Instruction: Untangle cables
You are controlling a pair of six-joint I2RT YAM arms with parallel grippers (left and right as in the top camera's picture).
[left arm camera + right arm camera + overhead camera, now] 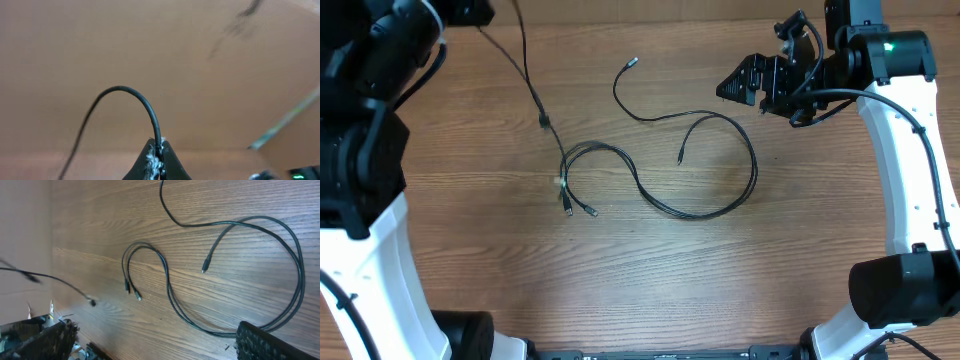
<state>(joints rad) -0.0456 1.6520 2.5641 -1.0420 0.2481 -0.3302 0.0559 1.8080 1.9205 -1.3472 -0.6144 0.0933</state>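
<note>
Thin black cables (700, 212) lie in a big loop at mid-table, with silvery plug ends at the back (633, 62), inside the loop (679, 159) and at the left (567, 210). A separate cable hangs with its ends above the left plugs and runs up toward the far left, off the table. In the left wrist view my left gripper (159, 149) is shut on this cable (131, 92), held high above the table. My right gripper (740, 85) hovers wide open and empty at the far right; its view (155, 345) shows the cable loop (297, 270) below it.
The wooden table (650, 290) carries only the cables. The arm bases stand at the front left (380, 290) and front right (900, 290) corners. The right arm's own thick black wires (820, 95) hang by its wrist.
</note>
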